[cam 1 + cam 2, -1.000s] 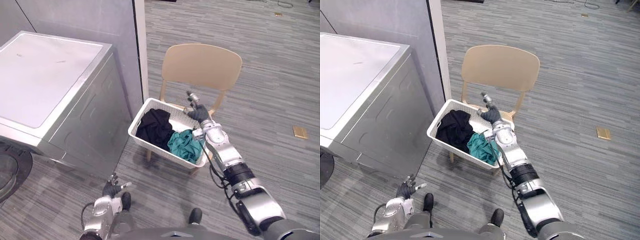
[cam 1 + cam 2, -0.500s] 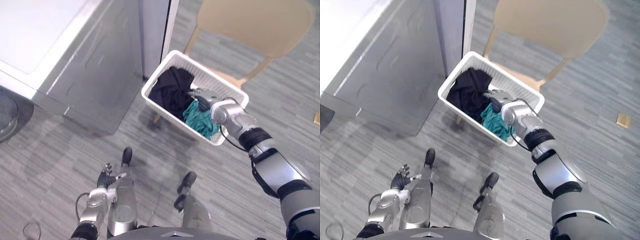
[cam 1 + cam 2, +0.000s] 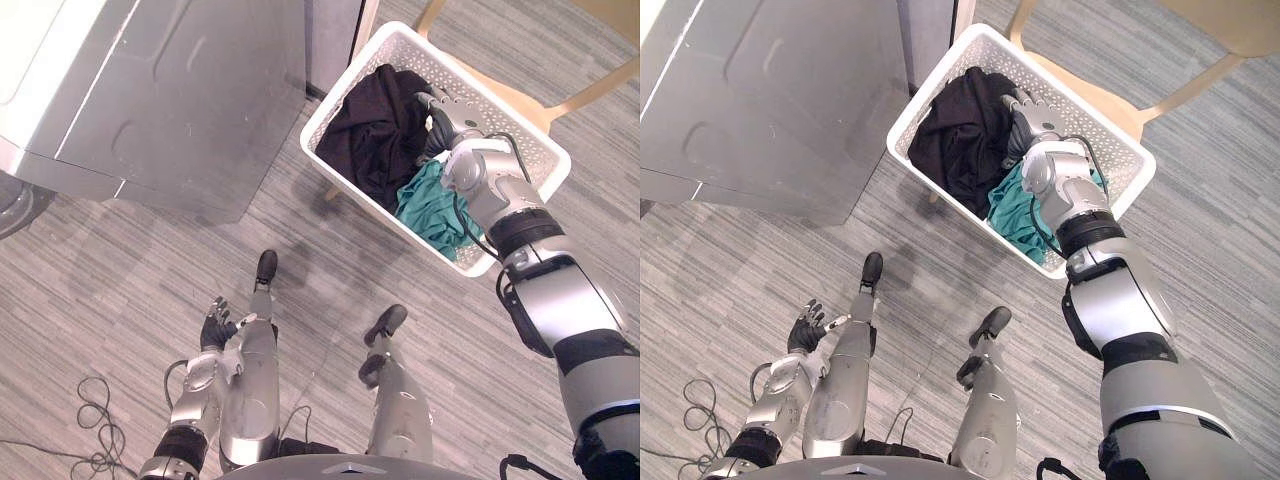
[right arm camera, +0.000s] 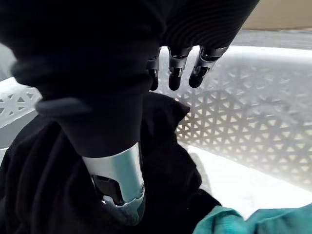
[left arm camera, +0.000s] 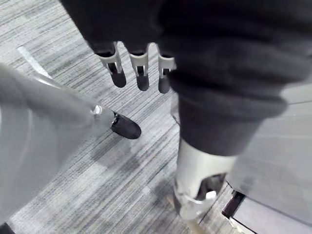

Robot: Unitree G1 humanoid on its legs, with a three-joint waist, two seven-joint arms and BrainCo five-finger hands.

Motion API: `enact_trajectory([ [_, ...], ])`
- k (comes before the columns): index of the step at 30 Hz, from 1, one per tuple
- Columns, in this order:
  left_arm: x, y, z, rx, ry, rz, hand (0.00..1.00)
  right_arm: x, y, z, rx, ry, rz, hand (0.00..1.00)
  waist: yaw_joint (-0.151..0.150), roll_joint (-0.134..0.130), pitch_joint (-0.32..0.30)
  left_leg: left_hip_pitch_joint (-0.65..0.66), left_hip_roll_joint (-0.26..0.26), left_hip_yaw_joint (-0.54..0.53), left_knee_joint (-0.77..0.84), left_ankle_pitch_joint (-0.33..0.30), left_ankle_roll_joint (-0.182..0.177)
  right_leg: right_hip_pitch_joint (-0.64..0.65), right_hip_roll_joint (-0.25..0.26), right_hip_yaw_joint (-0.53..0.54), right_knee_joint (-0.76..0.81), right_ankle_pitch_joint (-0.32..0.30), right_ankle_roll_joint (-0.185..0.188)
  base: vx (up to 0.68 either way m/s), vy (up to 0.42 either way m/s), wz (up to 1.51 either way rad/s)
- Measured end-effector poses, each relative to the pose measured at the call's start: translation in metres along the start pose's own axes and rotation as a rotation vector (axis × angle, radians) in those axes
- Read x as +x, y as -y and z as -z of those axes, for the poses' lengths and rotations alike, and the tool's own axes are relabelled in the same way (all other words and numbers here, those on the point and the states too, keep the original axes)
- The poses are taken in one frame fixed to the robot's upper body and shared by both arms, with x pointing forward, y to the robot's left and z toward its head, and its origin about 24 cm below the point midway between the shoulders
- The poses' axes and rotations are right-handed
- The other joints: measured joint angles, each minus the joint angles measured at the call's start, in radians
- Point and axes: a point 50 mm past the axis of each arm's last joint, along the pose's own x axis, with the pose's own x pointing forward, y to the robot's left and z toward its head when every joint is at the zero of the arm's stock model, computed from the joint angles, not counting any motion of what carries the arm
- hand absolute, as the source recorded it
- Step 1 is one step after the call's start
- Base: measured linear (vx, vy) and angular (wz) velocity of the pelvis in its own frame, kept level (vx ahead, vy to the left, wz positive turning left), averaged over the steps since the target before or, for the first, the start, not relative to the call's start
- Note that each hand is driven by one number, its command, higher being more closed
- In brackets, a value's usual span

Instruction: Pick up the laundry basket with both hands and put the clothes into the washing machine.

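Grey plank flooring is bearing a washer and a chair, on which a white basket is resting. Right hand is hovering inside the basket, its fingers loosely extended and gripping nothing, directly over a black garment. A teal garment is lying just behind its wrist. Left hand is hanging low, well apart from the basket, with its fingers relaxed and empty.

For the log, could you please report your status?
Right hand open in laundry basket, over black garment. Left hand open, low. Basket on chair, unlifted.
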Motion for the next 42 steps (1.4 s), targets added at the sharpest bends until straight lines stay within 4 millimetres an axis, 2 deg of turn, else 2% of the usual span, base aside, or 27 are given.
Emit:
enact_trajectory([
  [4, 0.001, 0.003, -0.004, -0.007, 0.016, -0.003, 0.00, 0.002, -0.002, -0.009, 0.049, 0.003, 0.032, 0.00, 0.003, -0.001, 0.003, -0.016, 0.000, -0.016, 0.001, 0.000, 0.000, -0.005, 0.001, -0.018, 0.000, -0.006, 0.000, 0.01, -0.023, 0.07],
  [8, 0.003, 0.007, -0.011, -0.014, 0.046, 0.003, 0.00, 0.006, 0.009, -0.016, 0.077, 0.012, 0.068, 0.00, 0.010, -0.003, 0.015, -0.035, 0.000, -0.020, 0.001, -0.002, 0.000, -0.018, 0.002, -0.022, 0.000, -0.008, 0.000, -0.02, -0.005, 0.02],
  [11, 0.004, 0.010, -0.014, -0.018, 0.057, 0.010, 0.00, 0.007, 0.009, -0.023, 0.100, 0.027, 0.070, 0.00, 0.018, -0.012, 0.021, -0.048, 0.000, -0.023, 0.002, -0.002, 0.000, -0.028, 0.003, -0.025, 0.001, -0.008, 0.000, -0.01, 0.000, 0.00],
  [16, 0.004, 0.010, -0.016, -0.023, 0.065, 0.007, 0.00, 0.007, 0.009, -0.022, 0.116, 0.019, 0.091, 0.00, 0.025, -0.019, 0.026, -0.084, -0.001, -0.048, 0.001, 0.003, -0.002, -0.043, 0.004, -0.051, 0.001, -0.012, 0.001, -0.01, -0.002, 0.10],
  [19, 0.004, 0.010, -0.016, -0.033, 0.066, -0.001, 0.00, 0.007, 0.006, -0.024, 0.138, 0.011, 0.090, 0.00, 0.032, -0.032, 0.033, -0.085, -0.001, -0.048, -0.003, 0.003, -0.002, -0.045, 0.004, -0.054, 0.001, -0.015, 0.003, 0.01, 0.002, 0.04],
  [24, 0.003, 0.022, -0.024, -0.077, 0.100, 0.020, 0.00, 0.007, -0.001, -0.022, 0.164, -0.011, 0.076, 0.00, 0.035, -0.034, 0.034, -0.112, 0.000, -0.057, -0.002, 0.003, -0.002, -0.066, 0.002, -0.072, 0.012, -0.023, 0.004, 0.00, 0.008, 0.05],
  [25, 0.002, 0.024, -0.024, -0.084, 0.102, 0.025, 0.00, 0.006, -0.004, -0.022, 0.169, -0.013, 0.072, 1.00, 0.035, -0.034, 0.034, -0.119, 0.000, -0.058, -0.002, 0.003, -0.002, -0.074, 0.000, -0.072, 0.021, -0.028, 0.004, 0.00, 0.000, 0.00],
  [27, 0.002, 0.025, -0.026, -0.090, 0.113, 0.029, 0.00, 0.003, -0.015, -0.024, 0.180, -0.017, 0.061, 1.00, 0.034, -0.036, 0.034, -0.120, 0.003, -0.059, -0.001, 0.003, -0.002, -0.079, -0.002, -0.073, 0.038, -0.041, 0.003, 0.00, 0.000, 0.00],
  [35, 0.001, 0.030, -0.034, -0.142, 0.147, 0.028, 0.00, -0.001, -0.029, -0.025, 0.177, -0.024, 0.048, 1.00, 0.030, -0.040, 0.031, -0.116, 0.008, -0.058, 0.003, -0.003, 0.005, -0.083, -0.008, -0.074, 0.078, -0.068, 0.001, 0.00, 0.002, 0.01],
  [37, 0.001, 0.030, -0.034, -0.143, 0.147, 0.026, 0.00, -0.002, -0.032, -0.025, 0.180, -0.024, 0.041, 1.00, 0.031, -0.048, 0.027, -0.116, 0.007, -0.052, 0.005, -0.003, 0.006, -0.088, -0.010, -0.072, 0.081, -0.068, 0.001, -0.01, 0.001, -0.05],
  [39, 0.000, 0.028, -0.033, -0.143, 0.143, 0.021, 0.00, -0.003, -0.039, -0.032, 0.196, -0.015, 0.023, 1.00, 0.028, -0.069, 0.014, -0.116, 0.006, -0.043, 0.009, -0.005, 0.008, -0.097, -0.015, -0.064, 0.088, -0.068, 0.001, -0.01, -0.001, -0.09],
  [42, 0.000, 0.029, -0.033, -0.143, 0.143, 0.023, 0.00, -0.006, -0.048, -0.032, 0.204, -0.021, 0.001, 1.00, 0.028, -0.078, 0.006, -0.116, 0.005, -0.041, 0.015, -0.006, 0.008, -0.097, -0.016, -0.061, 0.089, -0.068, 0.001, -0.01, -0.004, 0.00],
])
